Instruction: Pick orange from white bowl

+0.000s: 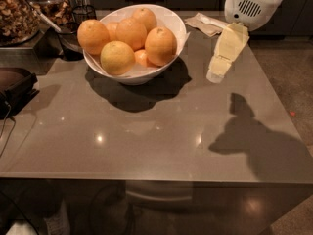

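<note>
The smooth grey table point(146, 146) is carrying the white bowl point(172, 23) toward its far left, and the bowl's slanted rim is cradling a heap of fruit. Your orange point(160, 45) is sitting at the right of that heap, leaning against the bowl's wall beside a paler yellowish fruit point(117, 58), so its top is lying exposed. The tool point(216, 74) is hanging to the right of the bowl, above the table and apart from the fruit. It is open. Judging from this, you are approaching rather than grasping.
</note>
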You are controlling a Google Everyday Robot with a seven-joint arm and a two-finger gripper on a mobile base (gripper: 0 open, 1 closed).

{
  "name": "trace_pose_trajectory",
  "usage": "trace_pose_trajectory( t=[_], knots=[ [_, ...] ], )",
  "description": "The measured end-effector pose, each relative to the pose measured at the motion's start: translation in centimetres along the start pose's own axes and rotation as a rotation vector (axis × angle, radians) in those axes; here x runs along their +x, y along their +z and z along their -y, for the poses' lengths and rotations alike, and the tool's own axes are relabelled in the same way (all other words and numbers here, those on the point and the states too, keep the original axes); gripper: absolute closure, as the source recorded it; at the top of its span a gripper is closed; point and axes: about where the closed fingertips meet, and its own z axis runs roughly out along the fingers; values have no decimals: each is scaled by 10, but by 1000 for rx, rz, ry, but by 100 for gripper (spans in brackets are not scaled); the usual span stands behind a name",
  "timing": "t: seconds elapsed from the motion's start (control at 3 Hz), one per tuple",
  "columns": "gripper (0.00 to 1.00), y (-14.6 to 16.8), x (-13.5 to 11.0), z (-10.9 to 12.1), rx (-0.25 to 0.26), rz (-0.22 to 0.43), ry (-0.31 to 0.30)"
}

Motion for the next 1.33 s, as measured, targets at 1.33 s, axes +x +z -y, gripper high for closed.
trace_pose_trajectory(
  t=[1.33],
  knots=[
    [0,15,-102,31,29,43,-103]
  ],
)
